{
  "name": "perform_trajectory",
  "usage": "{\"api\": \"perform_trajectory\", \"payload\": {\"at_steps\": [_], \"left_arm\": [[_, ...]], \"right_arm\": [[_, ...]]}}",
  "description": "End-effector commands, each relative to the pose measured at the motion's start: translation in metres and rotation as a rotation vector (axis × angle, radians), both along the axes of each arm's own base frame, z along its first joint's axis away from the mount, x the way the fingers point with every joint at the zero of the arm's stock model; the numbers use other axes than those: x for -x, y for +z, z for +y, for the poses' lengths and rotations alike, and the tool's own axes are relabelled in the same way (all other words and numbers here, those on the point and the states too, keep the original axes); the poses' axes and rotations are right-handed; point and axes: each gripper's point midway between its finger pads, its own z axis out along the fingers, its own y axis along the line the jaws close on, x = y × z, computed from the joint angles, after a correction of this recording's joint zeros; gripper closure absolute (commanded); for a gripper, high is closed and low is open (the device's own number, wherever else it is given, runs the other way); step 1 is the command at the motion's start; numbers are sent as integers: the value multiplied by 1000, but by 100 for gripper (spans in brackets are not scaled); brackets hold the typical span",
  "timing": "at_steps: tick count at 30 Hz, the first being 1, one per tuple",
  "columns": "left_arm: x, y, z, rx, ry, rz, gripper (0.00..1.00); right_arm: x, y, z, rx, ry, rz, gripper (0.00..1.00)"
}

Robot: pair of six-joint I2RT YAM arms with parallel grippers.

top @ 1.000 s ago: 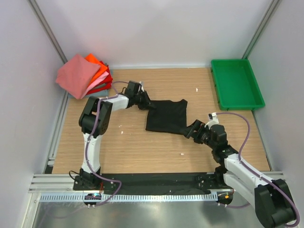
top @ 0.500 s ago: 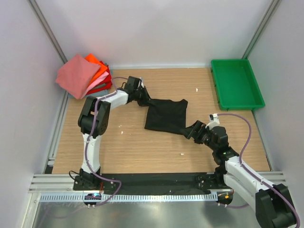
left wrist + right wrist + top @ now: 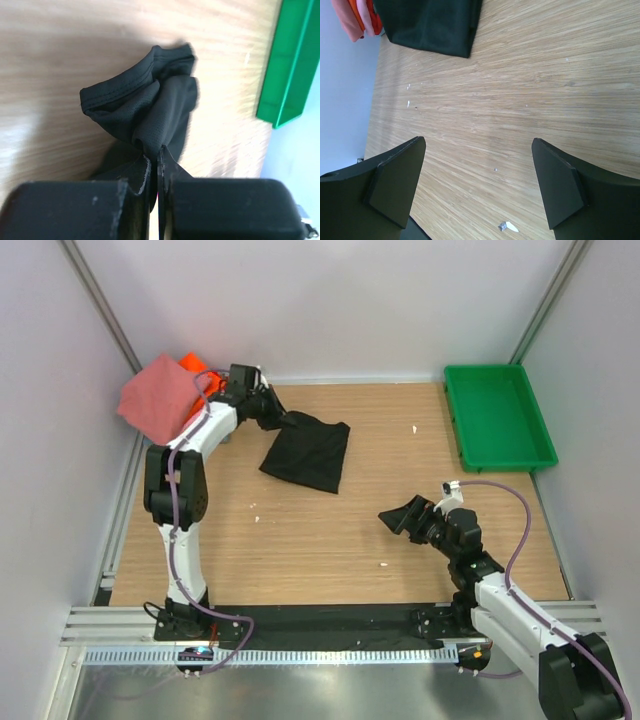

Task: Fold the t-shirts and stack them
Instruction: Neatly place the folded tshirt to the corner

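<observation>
My left gripper (image 3: 155, 164) pinches a bunched edge of the black t-shirt (image 3: 308, 452). I should carry it level onto the folded stack (image 3: 158, 398). My right gripper (image 3: 477, 144) is spread apart and empty.

My left arm (image 3: 178, 560) and right arm (image 3: 510, 605) were white with black joints, a lilac cable (image 3: 490, 480) behind each wrist; left gripper (image 3: 154, 161) and right gripper (image 3: 477, 150) had matte black fingers (image 3: 395, 185).
</observation>
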Motion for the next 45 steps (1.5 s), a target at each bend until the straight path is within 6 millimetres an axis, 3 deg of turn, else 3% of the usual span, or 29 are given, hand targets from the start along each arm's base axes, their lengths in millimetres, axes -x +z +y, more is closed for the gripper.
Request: {"api": "perform_trajectory", "payload": {"at_steps": [1, 15, 21, 22, 27, 28, 37, 45], "left_arm": [[-8, 64, 16, 0, -6, -99, 100], [-45, 143, 72, 21, 106, -199, 100], [-61, 194, 92, 91, 173, -285, 100], [-63, 211, 94, 112, 184, -318, 100], [-74, 260, 107, 206, 228, -420, 100], [-78, 264, 125, 216, 264, -429, 100], [-81, 323, 168, 310, 363, -578, 100], [-77, 355, 189, 342, 399, -668, 100]], "right_arm": [[-6, 16, 0, -27, -11, -62, 6], [-6, 17, -1, -38, -13, -68, 6], [-6, 17, -2, -42, -15, -71, 6], [-6, 17, -2, -43, -16, -70, 6], [-6, 17, -3, -46, -18, -71, 6], [-6, 17, -3, -47, -16, -72, 6], [-5, 18, -4, -53, -18, -77, 6], [-4, 18, -4, -58, -16, -76, 5]]}}
